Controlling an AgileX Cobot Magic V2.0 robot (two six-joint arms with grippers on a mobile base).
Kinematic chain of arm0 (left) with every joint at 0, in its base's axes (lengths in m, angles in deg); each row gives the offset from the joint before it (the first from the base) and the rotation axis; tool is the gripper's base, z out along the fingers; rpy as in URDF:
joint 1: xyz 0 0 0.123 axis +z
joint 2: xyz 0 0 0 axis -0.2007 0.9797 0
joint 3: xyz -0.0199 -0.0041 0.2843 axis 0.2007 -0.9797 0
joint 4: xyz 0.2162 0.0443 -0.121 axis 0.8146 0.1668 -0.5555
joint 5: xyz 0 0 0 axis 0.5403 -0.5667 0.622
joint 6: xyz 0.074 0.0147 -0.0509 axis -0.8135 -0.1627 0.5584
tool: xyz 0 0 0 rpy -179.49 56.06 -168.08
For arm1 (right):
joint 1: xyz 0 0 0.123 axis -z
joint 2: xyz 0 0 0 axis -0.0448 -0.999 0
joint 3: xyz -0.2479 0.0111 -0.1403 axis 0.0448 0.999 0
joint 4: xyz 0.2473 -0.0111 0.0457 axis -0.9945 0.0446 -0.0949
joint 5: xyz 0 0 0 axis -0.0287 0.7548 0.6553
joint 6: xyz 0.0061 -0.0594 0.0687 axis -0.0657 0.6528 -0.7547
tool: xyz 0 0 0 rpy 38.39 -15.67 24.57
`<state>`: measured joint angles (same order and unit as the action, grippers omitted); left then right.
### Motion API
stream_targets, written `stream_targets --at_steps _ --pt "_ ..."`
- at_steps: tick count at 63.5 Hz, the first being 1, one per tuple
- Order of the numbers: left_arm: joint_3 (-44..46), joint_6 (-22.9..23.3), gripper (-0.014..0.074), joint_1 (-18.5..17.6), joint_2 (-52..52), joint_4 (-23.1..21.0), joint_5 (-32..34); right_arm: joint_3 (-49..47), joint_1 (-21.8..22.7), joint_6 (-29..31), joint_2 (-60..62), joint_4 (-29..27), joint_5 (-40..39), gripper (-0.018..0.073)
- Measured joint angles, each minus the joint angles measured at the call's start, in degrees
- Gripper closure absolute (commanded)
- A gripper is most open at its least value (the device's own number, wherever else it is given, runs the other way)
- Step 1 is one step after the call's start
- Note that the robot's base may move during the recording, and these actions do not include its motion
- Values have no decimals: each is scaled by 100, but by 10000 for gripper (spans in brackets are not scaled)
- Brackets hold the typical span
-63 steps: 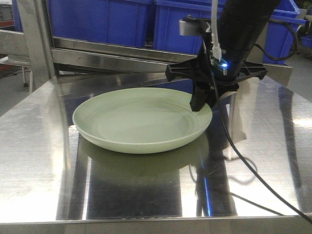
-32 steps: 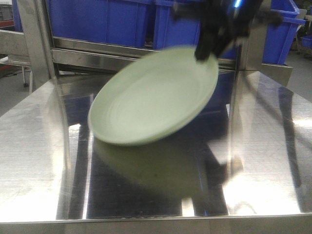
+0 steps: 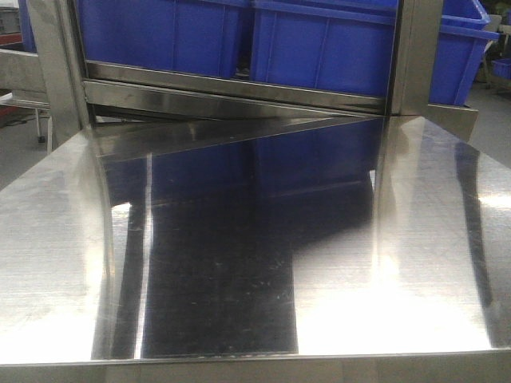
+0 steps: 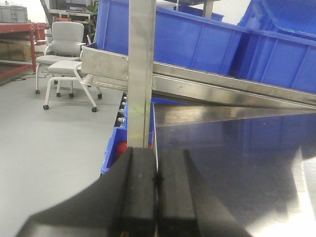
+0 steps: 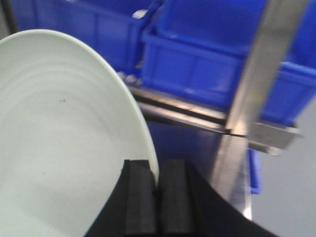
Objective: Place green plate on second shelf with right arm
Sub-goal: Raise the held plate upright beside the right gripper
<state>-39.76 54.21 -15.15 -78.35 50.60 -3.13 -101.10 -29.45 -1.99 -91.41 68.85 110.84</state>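
Lifted off the steel surface [image 3: 239, 263] and out of the front view since half a second ago: green plate [image 5: 64, 138], pale sage, matte, faintly ringed, tilted in front of the blue bins [image 5: 207, 64]. Pinched at the rim by the right end effector [image 5: 158, 197], fingers nearly together. Left end effector [image 4: 157, 197] pressed closed on nothing, facing the same bins.

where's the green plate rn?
Not in the front view. The right wrist view shows the green plate filling the left of frame, its rim pinched in the right gripper, with the blue bins behind it.
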Motion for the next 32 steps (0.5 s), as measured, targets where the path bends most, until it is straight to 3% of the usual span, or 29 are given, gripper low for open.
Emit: stream_targets --at_steps 16,21,32 --pt "0 0 465 0 0 0 0 1446 0 -2398 2377 2425 422 529" --pt "0 0 465 0 0 0 0 1857 0 -2654 2977 2715 448 529" --pt "0 0 465 0 0 0 0 2717 0 -2763 3787 2721 426 529"
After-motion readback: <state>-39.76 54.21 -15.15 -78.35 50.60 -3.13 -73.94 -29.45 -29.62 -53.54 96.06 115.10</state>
